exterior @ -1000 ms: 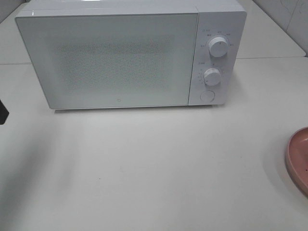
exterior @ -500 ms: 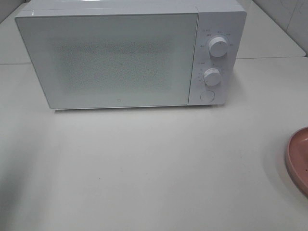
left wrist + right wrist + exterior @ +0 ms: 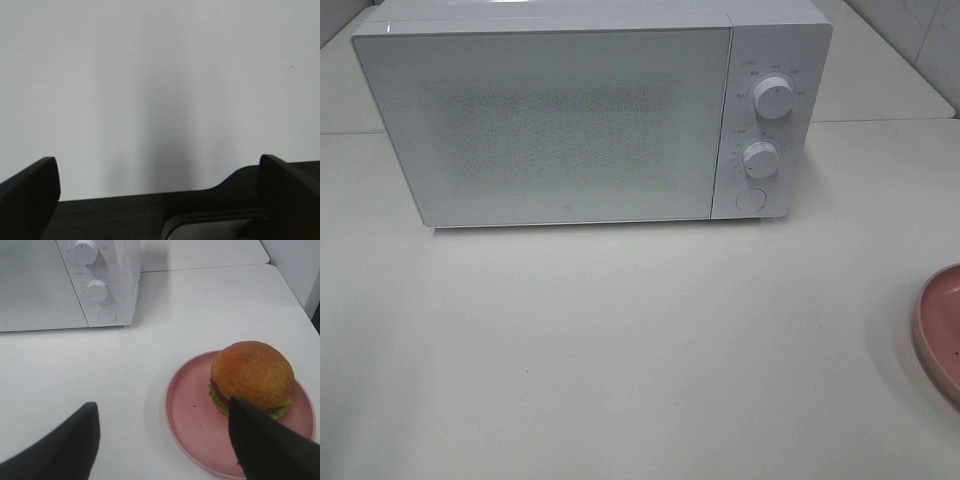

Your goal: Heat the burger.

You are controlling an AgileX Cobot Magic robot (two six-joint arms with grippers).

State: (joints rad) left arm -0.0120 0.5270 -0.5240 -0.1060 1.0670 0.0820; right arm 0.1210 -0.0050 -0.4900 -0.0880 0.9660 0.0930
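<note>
The burger (image 3: 252,372), with a golden-brown bun over green lettuce and red tomato, sits on a round pink plate (image 3: 192,410) in the right wrist view. My right gripper (image 3: 162,407) hangs open over the table beside the plate and holds nothing. One of its fingers (image 3: 260,440) covers the burger's near edge in the picture. My left gripper (image 3: 157,165) is open over bare white table. Neither gripper shows in the exterior high view, and the burger is out of that view too.
A white microwave (image 3: 570,120) stands at the back of the white table with its door shut. Two knobs (image 3: 774,98) and a round button (image 3: 750,199) are on its right panel. The pink plate's rim (image 3: 940,325) shows at the right edge.
A dark part of the left arm at the left edge of the exterior high view has moved out of view. The microwave and plate have not moved.
</note>
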